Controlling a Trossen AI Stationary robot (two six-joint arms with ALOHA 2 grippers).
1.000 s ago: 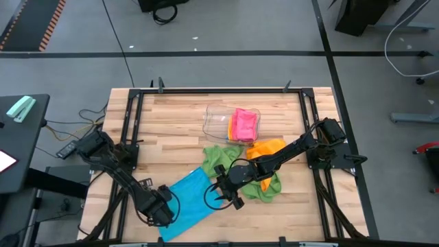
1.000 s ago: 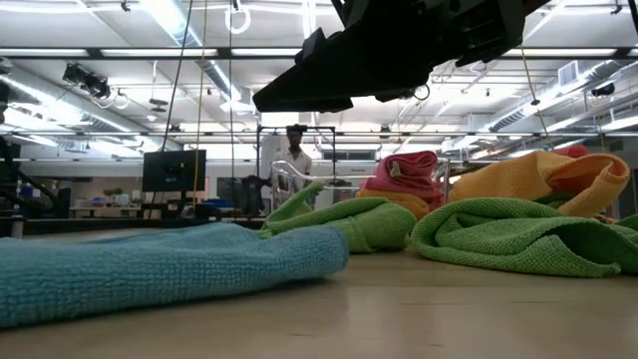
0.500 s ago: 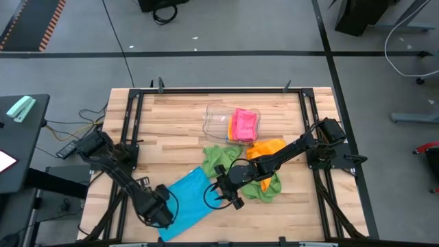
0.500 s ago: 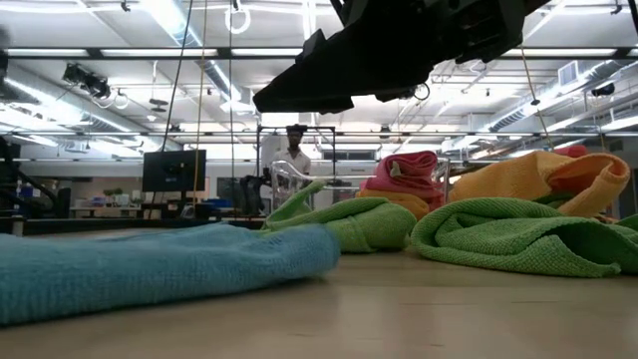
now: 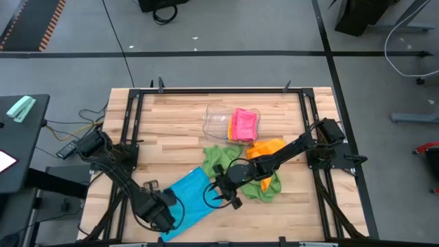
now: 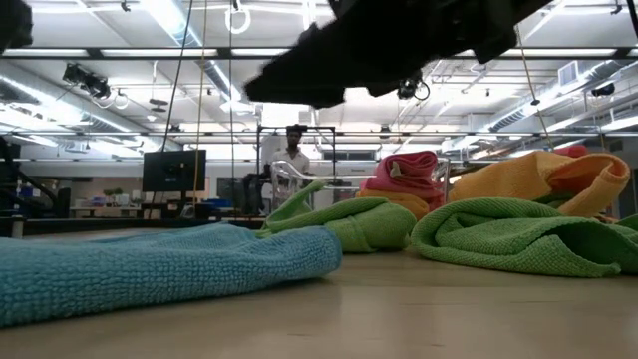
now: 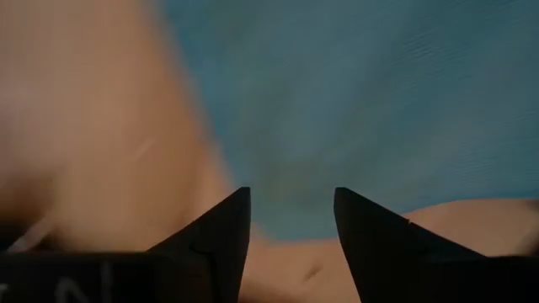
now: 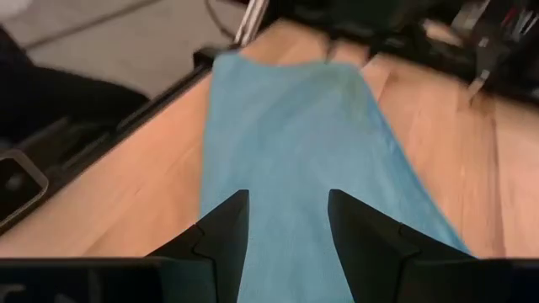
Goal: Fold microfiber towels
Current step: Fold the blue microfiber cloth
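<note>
blue towel (image 5: 190, 197) flat between claws | left claw (image 5: 167, 221) released | right claw (image 5: 219, 195) released above it

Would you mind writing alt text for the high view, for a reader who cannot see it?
Seen from above, a blue towel lies on a wooden table between the left gripper and the open right gripper. Behind it lie a green towel and an orange towel, and a pink towel sits in a clear tray.

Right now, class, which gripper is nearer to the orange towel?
Right. The right gripper hovers over the blue towel's edge, just beyond the orange towel; the left gripper is at the blue towel's near corner.
</note>
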